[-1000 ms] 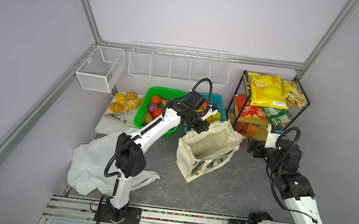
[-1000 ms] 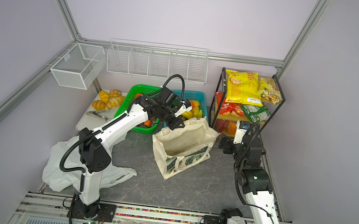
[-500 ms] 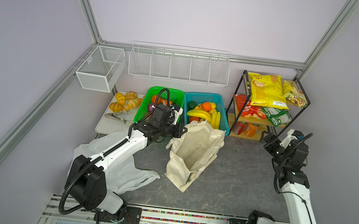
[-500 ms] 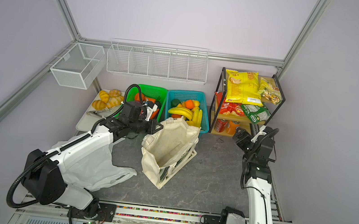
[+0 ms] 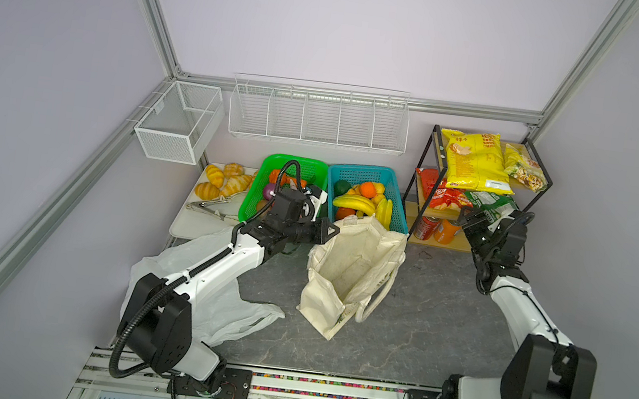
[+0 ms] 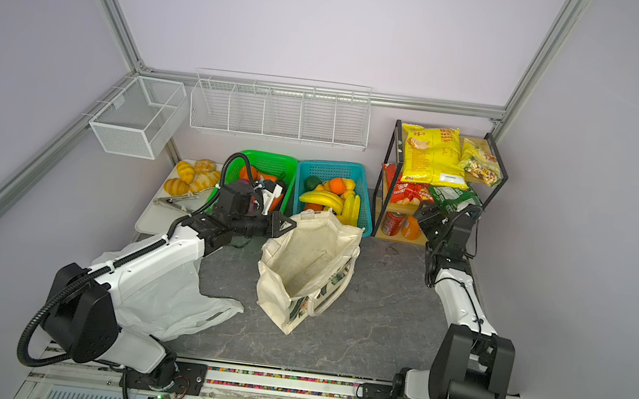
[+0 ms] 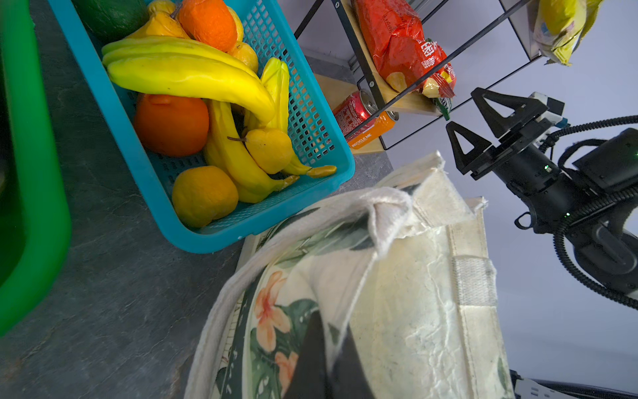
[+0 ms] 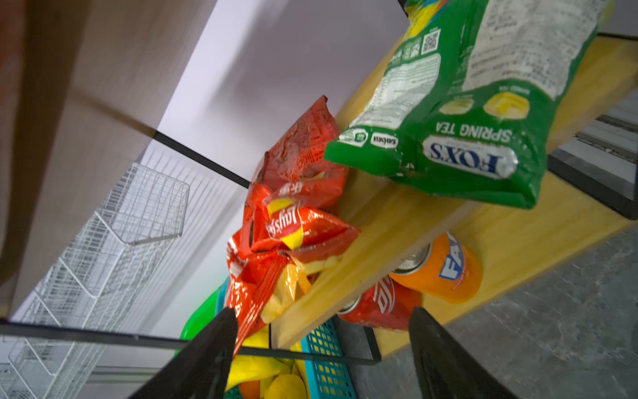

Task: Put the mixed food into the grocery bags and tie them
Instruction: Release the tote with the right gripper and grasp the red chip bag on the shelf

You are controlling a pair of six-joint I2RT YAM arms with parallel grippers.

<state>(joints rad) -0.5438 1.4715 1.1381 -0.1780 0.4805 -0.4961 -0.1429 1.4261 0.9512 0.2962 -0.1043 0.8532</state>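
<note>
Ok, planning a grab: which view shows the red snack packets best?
Right wrist view: the red snack packets sit close up, mid-frame. Both top views show them small on the rack; the left wrist view shows one behind the rack's bars.

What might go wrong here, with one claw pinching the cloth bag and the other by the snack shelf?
The left gripper pinches only the rim of the canvas tote; the cloth may slip out and the tote slump shut.
The red snack packets overhang the shelf edge beside the open right gripper; a nudge may knock them off.
</note>
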